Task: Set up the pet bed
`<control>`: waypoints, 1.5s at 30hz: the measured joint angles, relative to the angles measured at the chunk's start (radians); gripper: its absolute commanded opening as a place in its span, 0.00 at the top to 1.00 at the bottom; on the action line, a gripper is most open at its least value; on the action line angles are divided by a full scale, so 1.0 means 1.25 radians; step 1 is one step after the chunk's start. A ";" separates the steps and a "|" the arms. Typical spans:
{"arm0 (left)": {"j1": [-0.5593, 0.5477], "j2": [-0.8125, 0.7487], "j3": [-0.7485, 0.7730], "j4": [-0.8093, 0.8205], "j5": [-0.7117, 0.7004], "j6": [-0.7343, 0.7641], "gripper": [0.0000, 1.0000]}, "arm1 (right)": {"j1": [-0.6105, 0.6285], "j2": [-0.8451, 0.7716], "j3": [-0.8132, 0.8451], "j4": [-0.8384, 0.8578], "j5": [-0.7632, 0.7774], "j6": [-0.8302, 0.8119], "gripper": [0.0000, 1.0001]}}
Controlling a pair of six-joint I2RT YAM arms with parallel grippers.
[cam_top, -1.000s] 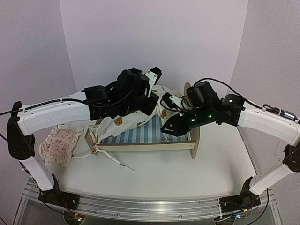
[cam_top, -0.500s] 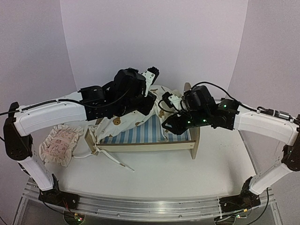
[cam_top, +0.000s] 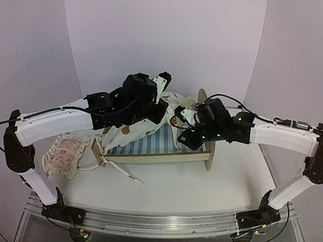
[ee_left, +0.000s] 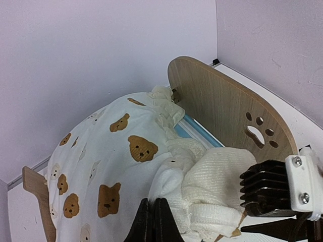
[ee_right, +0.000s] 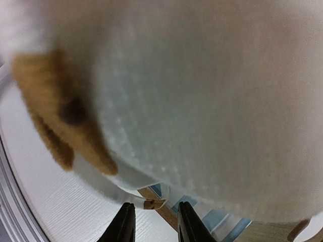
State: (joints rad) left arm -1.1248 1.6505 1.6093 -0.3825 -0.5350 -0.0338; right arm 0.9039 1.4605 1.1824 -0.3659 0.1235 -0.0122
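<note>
Bed (cam_top: 156,157) sits mid-tabletop (cam_top: 166,201), long side toward the arm bases. Headboard (ee_left: 227,111) is on the right arm's side, footboard (cam_top: 96,147) on the left's. Striped mattress (cam_top: 151,142) lies in the frame, its near half bare.

Left gripper (ee_left: 154,201): above the bed's far side, toward the head end. Jaws together, pinching a fold of the quilt (ee_left: 116,166). The quilt is raised at that point and drapes down over the far part of the mattress to the footboard. A tie (cam_top: 126,175) trails past the near rail onto the tabletop.

Right gripper (ee_right: 155,206): low over the head end of the mattress, just beside the headboard. Jaws partly apart, nothing seen between them. The quilt bulges close over them and is blurred in the right wrist view. A rail and blue stripes show beyond the tips. Cannot tell whether the jaws touch the cloth.

Pillow (cam_top: 63,154): on the tabletop left of the footboard, outside the bed.
</note>
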 measured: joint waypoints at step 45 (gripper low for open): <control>0.011 0.000 0.000 0.008 0.007 -0.001 1.00 | 0.000 -0.017 -0.246 0.542 -0.110 -0.014 0.63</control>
State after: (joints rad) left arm -1.1114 1.6505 1.6089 -0.3731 -0.5261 -0.0353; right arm 0.9039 1.4398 0.8745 0.3114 -0.0141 -0.0298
